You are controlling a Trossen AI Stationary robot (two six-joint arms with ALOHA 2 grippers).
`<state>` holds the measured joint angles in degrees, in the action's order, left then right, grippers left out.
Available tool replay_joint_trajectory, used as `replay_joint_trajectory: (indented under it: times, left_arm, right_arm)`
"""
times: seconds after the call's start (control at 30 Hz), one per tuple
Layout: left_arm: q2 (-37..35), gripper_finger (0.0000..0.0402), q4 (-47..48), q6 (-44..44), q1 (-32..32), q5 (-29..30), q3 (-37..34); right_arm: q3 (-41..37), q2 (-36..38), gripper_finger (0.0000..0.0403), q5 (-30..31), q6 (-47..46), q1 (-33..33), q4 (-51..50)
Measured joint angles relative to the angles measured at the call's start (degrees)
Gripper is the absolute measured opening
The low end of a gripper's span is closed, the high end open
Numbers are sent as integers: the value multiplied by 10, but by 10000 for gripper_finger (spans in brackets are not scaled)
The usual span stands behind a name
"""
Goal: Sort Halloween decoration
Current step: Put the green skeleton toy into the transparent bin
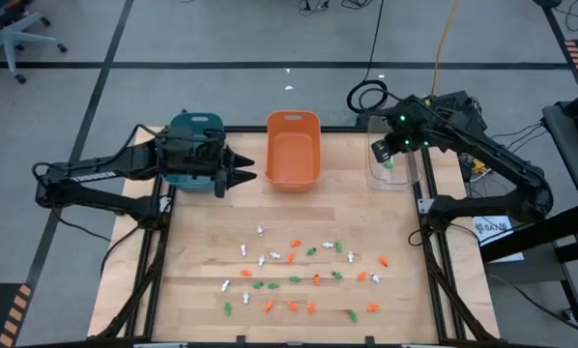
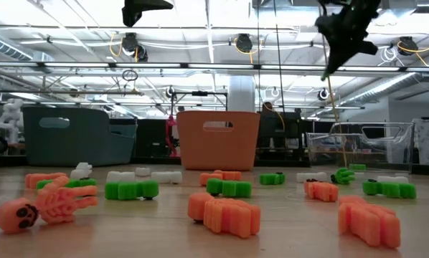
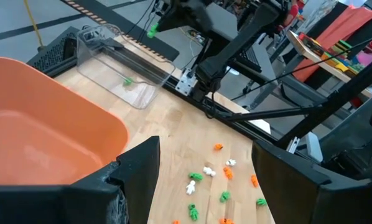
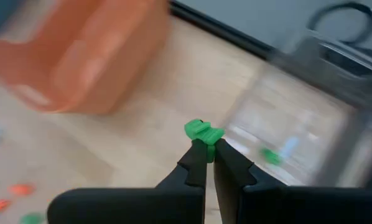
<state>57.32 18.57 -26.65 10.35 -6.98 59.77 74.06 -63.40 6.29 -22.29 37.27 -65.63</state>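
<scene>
Right end effector (image 4: 206,151) pinched a green trinket (image 4: 202,132) over the clear bin (image 1: 393,164); its lower part was hidden between the fingers, so its axis was perhaps upright. Left end effector (image 1: 239,174) hung spread.

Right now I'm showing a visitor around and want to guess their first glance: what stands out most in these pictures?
The scatter of tiny orange, white and green Halloween trinkets across the near half of the wooden table. Next, the right end effector pinching one small green trinket near the clear plastic bin at the far right. The bright orange plastic bin sits far centre, with the left end effector open beside it.
</scene>
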Motion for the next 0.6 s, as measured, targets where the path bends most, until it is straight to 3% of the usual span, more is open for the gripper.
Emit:
replay_joint_trajectory:
  times: [0.33, 0.6]
  left_arm:
    - [5, 253, 1, -14, 0, 0, 0]
    - [23, 253, -1, -16, 0, 0, 0]
  right_arm:
    - [-71, -34, 0, -3, 37, 94, -14]
    - [-183, -61, 0, -4, 6, 109, 115]
